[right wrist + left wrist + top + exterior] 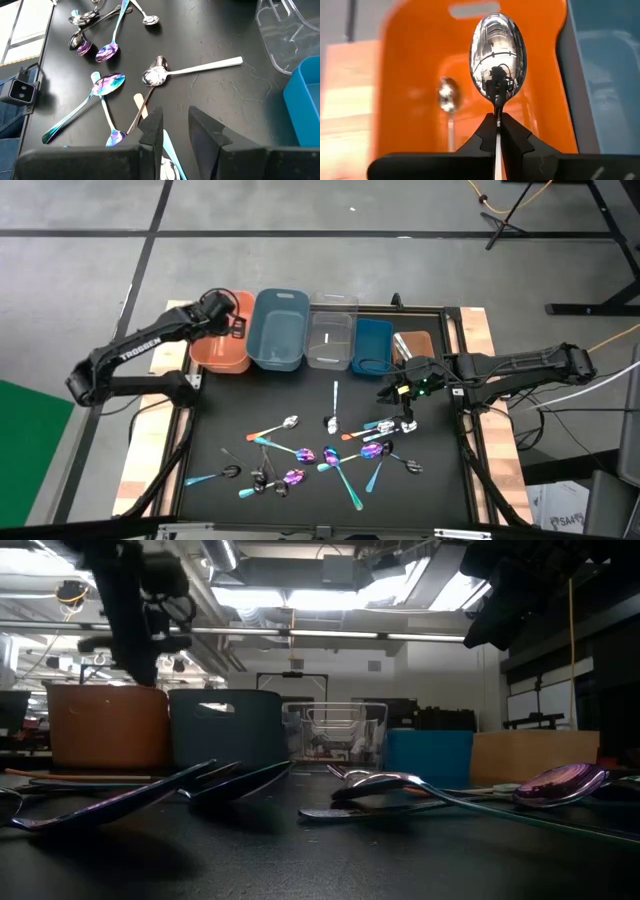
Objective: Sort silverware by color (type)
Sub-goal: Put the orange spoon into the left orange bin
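Left wrist view, left end effector (pixel 497 122) clamped on silver spoon (pixel 497 52) over orange bin (pixel 415 75), right end effector (pixel 175 125) parted above desk (pixel 220 100) spoons.

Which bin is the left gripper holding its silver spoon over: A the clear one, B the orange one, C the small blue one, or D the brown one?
B: the left gripper is shut on the silver spoon above the orange bin, where another silver spoon already lies.
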You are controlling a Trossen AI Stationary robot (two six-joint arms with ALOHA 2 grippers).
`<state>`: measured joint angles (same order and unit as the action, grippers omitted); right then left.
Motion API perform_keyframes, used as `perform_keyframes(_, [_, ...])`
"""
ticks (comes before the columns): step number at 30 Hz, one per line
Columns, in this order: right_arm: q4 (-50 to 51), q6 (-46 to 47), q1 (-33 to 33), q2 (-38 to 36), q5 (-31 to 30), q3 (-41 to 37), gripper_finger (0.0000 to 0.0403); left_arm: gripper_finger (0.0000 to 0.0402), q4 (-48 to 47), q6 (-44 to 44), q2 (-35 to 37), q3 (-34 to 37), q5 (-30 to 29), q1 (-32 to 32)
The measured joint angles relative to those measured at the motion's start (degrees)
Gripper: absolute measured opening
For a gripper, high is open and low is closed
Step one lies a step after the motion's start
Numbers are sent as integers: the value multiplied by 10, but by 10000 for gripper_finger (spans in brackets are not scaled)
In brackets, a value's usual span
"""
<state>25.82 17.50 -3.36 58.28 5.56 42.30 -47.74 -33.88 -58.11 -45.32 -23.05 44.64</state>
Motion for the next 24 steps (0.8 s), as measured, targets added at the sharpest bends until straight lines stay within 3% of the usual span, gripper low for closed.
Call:
perform_keyframes(5, [0, 0, 0, 0, 0, 0, 81, 0, 76, 1, 0, 63, 14, 32])
perform_keyframes(17, [0, 0, 0, 0, 0, 0, 81, 6, 131, 2, 0, 150, 38, 75])
perform_keyframes(24, [0, 0, 0, 0, 0, 0, 81, 8, 148, -1, 0, 161, 40, 83])
